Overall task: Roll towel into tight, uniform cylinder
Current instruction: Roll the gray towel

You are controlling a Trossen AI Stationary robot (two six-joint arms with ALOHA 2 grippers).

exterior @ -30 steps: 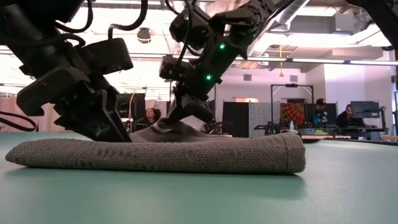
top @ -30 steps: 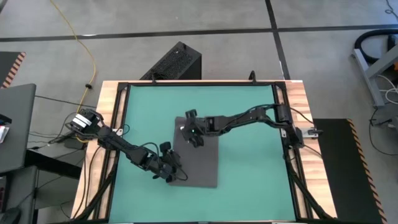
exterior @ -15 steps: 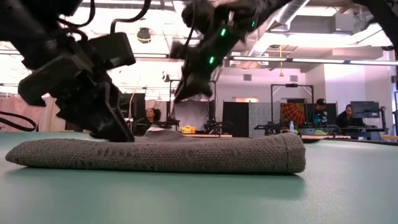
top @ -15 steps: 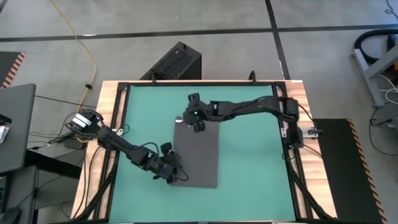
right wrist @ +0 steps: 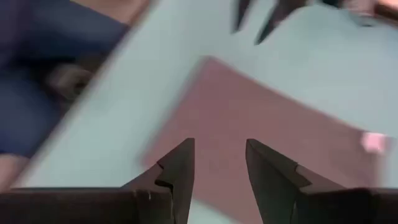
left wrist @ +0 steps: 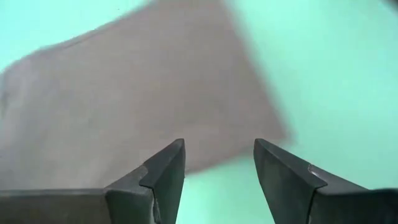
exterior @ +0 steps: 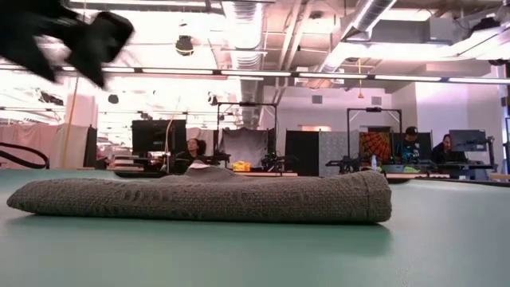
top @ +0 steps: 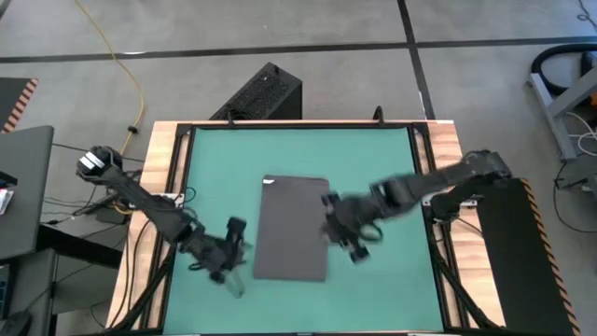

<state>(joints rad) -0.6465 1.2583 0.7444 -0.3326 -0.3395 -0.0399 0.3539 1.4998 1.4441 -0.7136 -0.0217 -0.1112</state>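
Observation:
The towel [top: 291,229] lies flat on the teal mat [top: 373,159] as a dark grey folded rectangle. Its small white tag [top: 269,182] is at the far left corner. In the low view the towel [exterior: 207,199] is a low flat bundle. My left gripper [top: 233,271] hovers open just off the towel's near left corner, with nothing between its fingers [left wrist: 168,168]. My right gripper [top: 336,229] hovers open just past the towel's right edge. Its wrist view looks down on the towel [right wrist: 267,118] and the tag [right wrist: 373,142].
A black box [top: 266,93] stands on the floor beyond the table's far edge. A wooden border with a black frame [top: 168,187] rings the mat. Bare mat lies on both sides of the towel. People sit at desks [exterior: 410,147] in the room behind.
My right gripper drew the towel's far edge toward the table's far edge and laid it flat, let go, then swung up and toward the right edge. My left gripper rose off the near left corner and moved left. The towel now lies longer and flat.

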